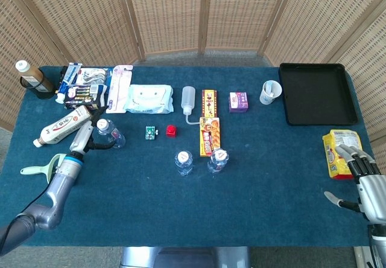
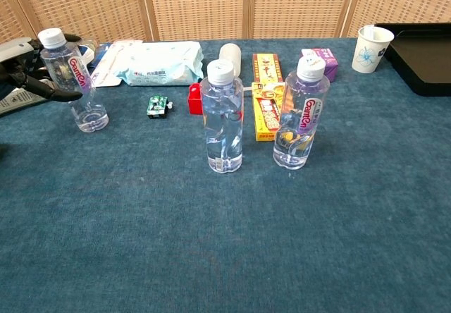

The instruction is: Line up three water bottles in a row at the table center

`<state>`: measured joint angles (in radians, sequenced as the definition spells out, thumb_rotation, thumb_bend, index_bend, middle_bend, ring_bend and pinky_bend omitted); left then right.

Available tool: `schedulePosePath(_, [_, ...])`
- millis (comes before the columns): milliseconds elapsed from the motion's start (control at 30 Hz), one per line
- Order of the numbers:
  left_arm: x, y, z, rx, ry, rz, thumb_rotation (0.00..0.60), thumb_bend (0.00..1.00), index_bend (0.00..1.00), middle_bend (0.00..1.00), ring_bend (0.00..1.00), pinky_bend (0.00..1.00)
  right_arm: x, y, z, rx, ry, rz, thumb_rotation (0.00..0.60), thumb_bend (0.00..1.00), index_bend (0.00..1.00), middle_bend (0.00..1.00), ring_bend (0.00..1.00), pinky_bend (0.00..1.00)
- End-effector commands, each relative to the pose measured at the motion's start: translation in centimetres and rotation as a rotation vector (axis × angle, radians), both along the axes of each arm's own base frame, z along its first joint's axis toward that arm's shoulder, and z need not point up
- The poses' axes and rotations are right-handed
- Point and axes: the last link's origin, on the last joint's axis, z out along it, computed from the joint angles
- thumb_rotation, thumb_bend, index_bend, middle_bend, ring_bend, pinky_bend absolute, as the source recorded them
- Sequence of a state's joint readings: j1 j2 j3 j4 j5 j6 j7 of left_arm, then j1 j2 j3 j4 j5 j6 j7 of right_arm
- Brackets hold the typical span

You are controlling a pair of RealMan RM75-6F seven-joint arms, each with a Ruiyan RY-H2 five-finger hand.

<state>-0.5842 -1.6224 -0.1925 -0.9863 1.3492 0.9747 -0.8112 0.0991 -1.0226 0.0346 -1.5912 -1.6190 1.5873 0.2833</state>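
Note:
Three clear water bottles stand upright on the blue table [image 1: 271,207]. Two are near the centre, side by side: the middle bottle [image 1: 184,162] [image 2: 222,119] and the right bottle [image 1: 218,160] [image 2: 302,113]. The third bottle [image 1: 110,133] [image 2: 72,82] stands apart at the left. My left hand [image 1: 83,139] [image 2: 32,84] is at that bottle's left side with its fingers partly closed. One dark finger reaches across the bottle's front, and a firm grip does not show. My right hand [image 1: 364,180] hovers open at the table's right edge, holding nothing.
A toothpaste tube [image 1: 63,125] and a green-handled brush [image 1: 42,168] lie by my left arm. A wipes pack [image 1: 148,98], a squeeze bottle [image 1: 188,102], yellow boxes [image 1: 209,126], a red block [image 1: 171,130] and a small green item [image 1: 149,133] lie behind the bottles. A paper cup [image 1: 271,92], a black tray [image 1: 316,93] and a yellow snack bag [image 1: 338,152] lie at the right.

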Motion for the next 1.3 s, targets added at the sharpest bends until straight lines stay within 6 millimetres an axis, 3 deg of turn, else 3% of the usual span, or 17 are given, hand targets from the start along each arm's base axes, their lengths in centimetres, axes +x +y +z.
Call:
schedulePosePath(33, [-0.1,0.0,-0.4,0.013,0.012,0.019,0.6,0.31,0.3,0.26,0.21,0.43,0.1,0.0,0.0,0.001,-0.003,0.003,0.6,0.02,0.11,0.13,0.11,0.1])
schedulePosePath(167, [-0.1,0.0,-0.6,0.017,0.013,0.027,0.6,0.32,0.36,0.3,0.25,0.44,0.1,0.1,0.0,0.002,-0.006,0.007,0.6,0.02,0.11,0.13,0.11,0.1])
schedulePosePath(400, [0.1,-0.7,0.0,0.031,-0.006,-0.005,0.6,0.32,0.37,0.31,0.25,0.44,0.1,0.0,-0.2,0.007,-0.005,0.006,0.6,0.02,0.11,0.13,0.11,0.1])
schedulePosePath(800, [3.7,-3.1,2.6,-0.067,-0.004,-0.164,0.6,0.31,0.38,0.32,0.26,0.43,0.2,0.0,-0.1,0.004,-0.009,0.006,0.6,0.02,0.11,0.13,0.11,0.1])
schedulePosePath(1300, [9.3,-3.8,0.0,-0.235,0.076,-0.268,0.6,0.3,0.38,0.33,0.28,0.43,0.1,0.1,0.2,-0.002,-0.021,0.012,0.6,0.02,0.11,0.13,0.11,0.1])
